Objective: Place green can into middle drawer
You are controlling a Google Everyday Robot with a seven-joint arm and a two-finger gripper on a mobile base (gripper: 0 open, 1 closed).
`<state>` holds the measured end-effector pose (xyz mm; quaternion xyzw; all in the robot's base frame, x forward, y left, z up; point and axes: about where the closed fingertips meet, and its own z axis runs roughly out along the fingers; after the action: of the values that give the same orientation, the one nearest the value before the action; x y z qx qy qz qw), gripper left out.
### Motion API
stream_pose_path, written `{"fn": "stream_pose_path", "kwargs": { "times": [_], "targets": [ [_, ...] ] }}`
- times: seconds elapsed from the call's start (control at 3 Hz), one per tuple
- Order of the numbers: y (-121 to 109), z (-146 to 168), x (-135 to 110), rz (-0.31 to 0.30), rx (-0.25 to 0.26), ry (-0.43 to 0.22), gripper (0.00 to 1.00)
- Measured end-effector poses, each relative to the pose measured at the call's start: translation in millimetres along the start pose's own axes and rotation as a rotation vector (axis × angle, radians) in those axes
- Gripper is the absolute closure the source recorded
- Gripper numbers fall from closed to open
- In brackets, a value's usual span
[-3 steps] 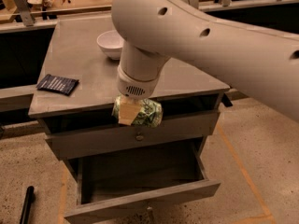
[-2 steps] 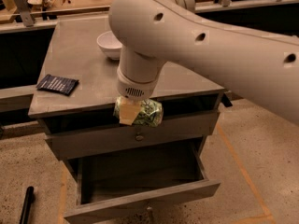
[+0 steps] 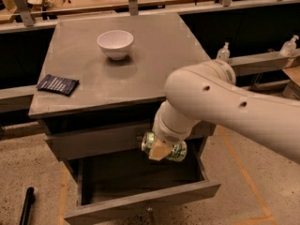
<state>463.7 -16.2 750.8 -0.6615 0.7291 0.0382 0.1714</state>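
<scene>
Cabinet top (image 3: 154, 55): bowl (image 3: 115, 43), packet (image 3: 58, 84); claw (image 3: 161, 150) below edge.

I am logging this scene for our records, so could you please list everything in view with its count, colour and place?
cabinet: one, grey, centre.
middle drawer: one, grey, dark inside, pulled open, low on the cabinet.
upper drawer: one, grey, closed, just above it.
green can: one, shiny green, held above the open middle drawer.
bowl: one, white, back of the cabinet top.
packet: one, dark blue, cabinet top, left.
pump bottles: two, clear, rail at right.
black rod: one, floor, lower left.
arm: one, off-white, reaching in from the right.
gripper: one, tan, shut on the green can over the drawer.
</scene>
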Motion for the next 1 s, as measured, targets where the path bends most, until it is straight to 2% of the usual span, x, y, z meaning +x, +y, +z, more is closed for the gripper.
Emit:
{"fn": "stream_pose_path", "kwargs": {
  "times": [0.33, 0.67, 1.0],
  "targets": [
    [-8.7, 3.1, 8.0, -0.020, 0.056, -0.024, 1.00],
    [-6.3, 11.5, 15.4, -0.056, 0.045, 0.050, 1.00],
    [-26.4, 26.7, 79.5, 0.008, 0.060, 0.076, 1.00]
  ]
}}
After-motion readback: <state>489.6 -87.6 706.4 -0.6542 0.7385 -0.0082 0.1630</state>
